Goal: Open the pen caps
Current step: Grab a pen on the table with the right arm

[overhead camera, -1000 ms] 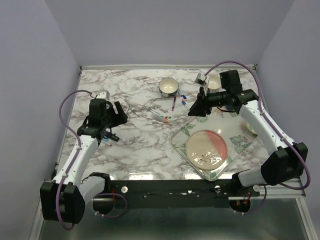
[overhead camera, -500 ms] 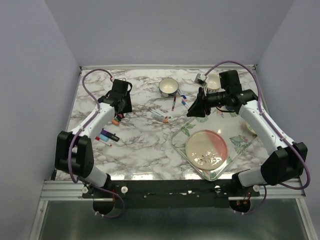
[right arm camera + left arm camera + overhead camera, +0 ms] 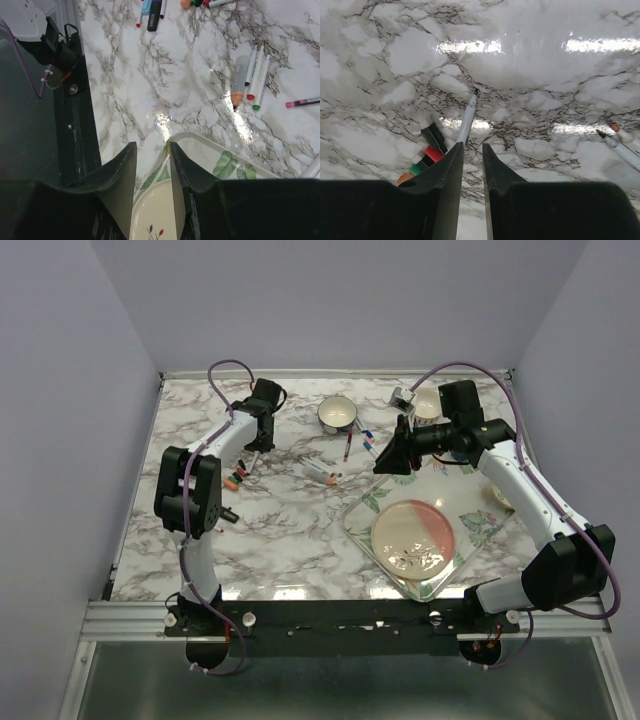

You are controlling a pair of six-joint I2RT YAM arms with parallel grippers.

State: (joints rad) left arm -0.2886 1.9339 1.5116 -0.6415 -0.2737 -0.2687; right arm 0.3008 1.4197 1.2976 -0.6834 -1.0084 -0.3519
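**Marble table (image 3: 290,530), nothing yet grasped**

Right gripper (image 3: 152,145) hovers over the rim of the tray (image 3: 360,529), jaws slightly apart, seemingly waiting. Left gripper (image 3: 472,146), well left of the tray, narrowly parted, aims at a pen (image 3: 466,117) beside coloured pen caps (image 3: 434,154), probably to grasp.

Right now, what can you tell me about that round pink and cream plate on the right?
The round pink-and-cream plate lies flat in a square clear tray printed with green leaves, on the marble table. Half looks cream, half salmon pink, glossy like ceramic, with a small dark sprig print near the front edge. Only the tray touches it; the right claw hangs open above the tray's far corner.
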